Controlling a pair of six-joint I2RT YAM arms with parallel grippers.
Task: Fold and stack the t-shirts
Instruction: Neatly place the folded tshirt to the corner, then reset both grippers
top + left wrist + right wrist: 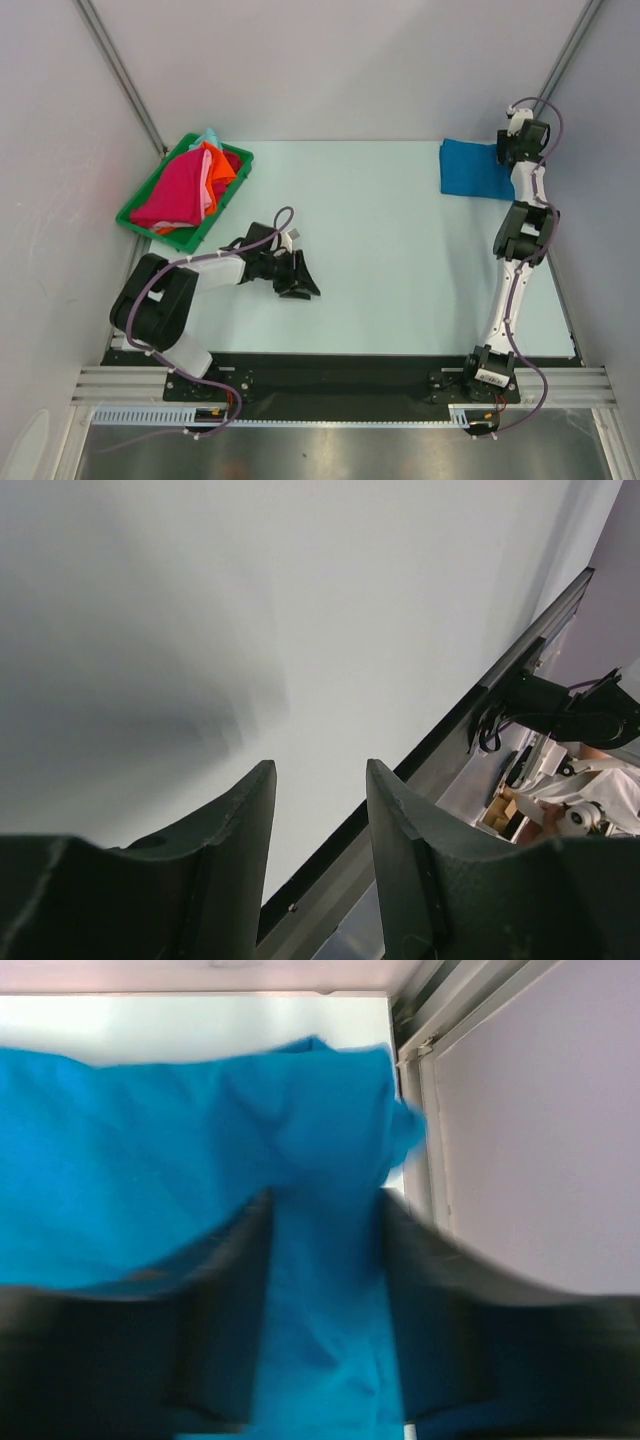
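A folded bright blue t-shirt (470, 168) lies at the far right of the table. My right gripper (507, 156) hangs over its right edge. In the right wrist view, which is blurred, the gripper (323, 1200) is open and the blue t-shirt (150, 1140) fills the space under and between its jaws. A magenta t-shirt (180, 190), an orange one (218, 165) and a mint one (208, 137) are piled in the green tray (135, 215) at the far left. My left gripper (303, 283) rests low on the table, open and empty, as its wrist view (318, 768) shows.
The enclosure's walls stand close to the tray on the left and to the blue t-shirt on the right (520, 1160). The black front rail (320, 375) runs along the near edge of the table.
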